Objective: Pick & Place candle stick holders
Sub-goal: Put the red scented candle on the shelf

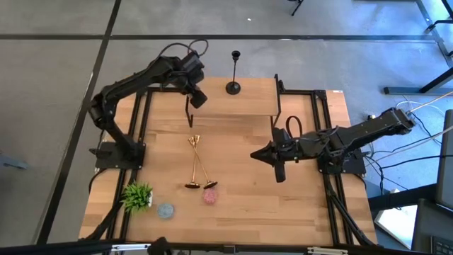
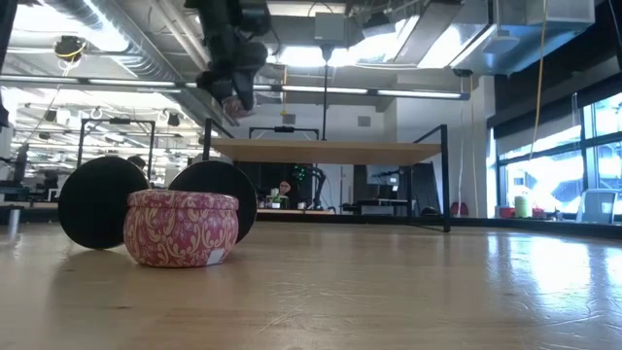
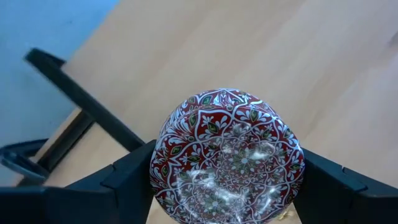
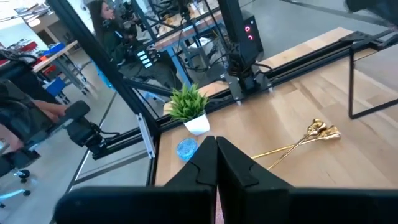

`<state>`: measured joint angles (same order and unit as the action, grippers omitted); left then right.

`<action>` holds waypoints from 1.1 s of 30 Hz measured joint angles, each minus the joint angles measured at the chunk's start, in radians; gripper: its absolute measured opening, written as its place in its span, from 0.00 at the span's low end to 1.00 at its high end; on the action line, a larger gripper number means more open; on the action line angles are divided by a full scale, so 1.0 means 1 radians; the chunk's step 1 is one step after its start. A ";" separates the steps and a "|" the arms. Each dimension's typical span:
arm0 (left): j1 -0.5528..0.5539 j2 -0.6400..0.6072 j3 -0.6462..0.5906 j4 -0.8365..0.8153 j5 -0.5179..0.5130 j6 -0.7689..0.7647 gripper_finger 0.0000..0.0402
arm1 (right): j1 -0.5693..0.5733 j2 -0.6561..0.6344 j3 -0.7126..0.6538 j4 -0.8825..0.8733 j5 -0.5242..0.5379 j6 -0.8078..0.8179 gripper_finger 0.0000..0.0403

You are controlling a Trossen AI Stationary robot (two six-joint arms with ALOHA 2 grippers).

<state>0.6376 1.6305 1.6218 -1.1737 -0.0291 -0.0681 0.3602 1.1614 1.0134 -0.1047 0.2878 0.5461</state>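
Two gold candle stick holders (image 1: 196, 164) lie crossed on the table, cups toward the far edge; their round bases (image 2: 102, 201) face the low camera. A black candle stick holder (image 1: 233, 71) stands upright on its base at the far edge of a raised wooden shelf (image 1: 233, 105). My left gripper (image 1: 197, 97) hangs high near the shelf's left end, shut on a round red patterned tin (image 3: 227, 162). My right gripper (image 1: 272, 157) hovers shut and empty over the table's right half, right of the gold holders (image 4: 305, 140). My left gripper pinches the red tin between its two fingers (image 3: 134, 177), one on each opposite side of the round wall (image 3: 163, 180). The fingers slant steeply down from above. The tin is lifted clear of the wood, its patterned lid facing the wrist camera.
A pink patterned tin (image 1: 210, 195) sits just in front of the gold holders' bases. A small green plant (image 1: 138, 195) and a small blue tin (image 1: 165, 210) stand near the front left corner. The shelf's black legs (image 1: 190, 113) stand behind the gold holders. People sit in the room beyond.
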 joint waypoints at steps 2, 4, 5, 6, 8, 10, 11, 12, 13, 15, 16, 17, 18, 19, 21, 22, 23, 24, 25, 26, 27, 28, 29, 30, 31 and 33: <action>0.011 0.019 0.000 0.003 0.001 0.040 0.73 | -0.009 0.000 0.000 0.000 0.000 0.000 0.00; 0.024 0.045 0.000 0.003 0.006 0.070 0.73 | -0.018 0.000 0.000 0.000 0.000 0.000 0.00; 0.030 0.057 0.000 0.003 0.013 0.090 0.73 | -0.022 0.000 0.000 0.000 0.000 0.000 0.00; 0.031 0.068 -0.001 0.007 0.017 0.107 0.73 | -0.025 0.000 0.000 0.000 0.000 0.000 0.00; 0.025 0.083 0.000 0.018 0.021 0.128 0.73 | -0.028 0.000 0.000 0.000 0.000 0.000 0.00; 0.016 0.101 0.015 0.022 0.027 0.138 0.73 | -0.032 0.000 0.000 0.001 0.000 0.000 0.00; 0.012 0.111 0.027 0.025 0.026 0.142 0.73 | -0.032 0.000 0.000 0.002 0.000 0.005 0.00; 0.009 0.118 0.039 0.026 0.024 0.148 0.73 | -0.032 0.000 0.000 0.002 0.000 0.013 0.00; 0.009 0.125 0.053 0.023 0.021 0.154 0.73 | -0.032 0.000 0.000 0.002 0.000 0.016 0.00; 0.008 0.132 0.077 0.022 0.002 0.162 0.73 | -0.032 0.000 0.000 0.002 0.000 0.019 0.00; 0.005 0.136 0.088 0.018 -0.007 0.165 0.73 | -0.032 0.000 0.000 0.002 0.000 0.019 0.00; 0.004 0.140 0.098 0.009 -0.011 0.168 0.73 | -0.032 0.000 0.000 0.002 0.000 0.019 0.00; 0.005 0.144 0.104 -0.001 -0.015 0.169 0.73 | -0.032 0.000 0.000 0.002 0.000 0.019 0.00; 0.006 0.149 0.108 -0.008 -0.016 0.170 0.73 | -0.032 0.000 0.000 0.002 0.000 0.019 0.00; 0.006 0.152 0.112 -0.006 -0.016 0.172 0.73 | -0.032 0.000 0.000 0.004 0.000 0.019 0.00; 0.006 0.152 0.112 -0.009 -0.016 0.176 0.73 | -0.032 0.000 0.000 0.005 0.000 0.019 0.00; 0.006 0.152 0.112 -0.009 -0.016 0.179 0.73 | -0.032 0.000 0.000 0.006 0.000 0.020 0.00; 0.006 0.152 0.112 -0.008 -0.016 0.183 0.73 | -0.032 0.000 0.000 0.006 0.000 0.023 0.00; 0.006 0.152 0.112 -0.008 -0.017 0.186 0.73 | -0.032 0.000 0.000 0.006 0.000 0.024 0.00; 0.006 0.153 0.112 -0.006 -0.020 0.187 0.73 | -0.032 0.000 0.000 0.006 0.001 0.024 0.00; 0.006 0.154 0.112 -0.006 -0.021 0.187 0.73 | -0.032 0.000 0.000 0.006 0.003 0.024 0.00; 0.007 0.155 0.112 -0.006 -0.021 0.187 0.73 | -0.032 0.000 0.000 0.006 0.004 0.024 0.00; 0.007 0.155 0.112 -0.006 -0.021 0.187 0.73 | -0.033 0.000 0.000 0.007 0.004 0.024 0.00; 0.008 0.155 0.112 -0.005 -0.021 0.188 0.73 | -0.032 0.000 0.000 0.008 0.005 0.026 0.00; 0.010 0.155 0.112 -0.004 -0.021 0.192 0.73 | -0.032 0.000 0.000 0.008 0.005 0.026 0.00; 0.013 0.155 0.112 -0.004 -0.022 0.195 0.73 | -0.032 0.000 0.000 0.011 0.005 0.026 0.00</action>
<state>0.6504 1.7851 1.7340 -1.1779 -0.0508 0.1270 0.3279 1.1614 1.0134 -0.0938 0.2924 0.5724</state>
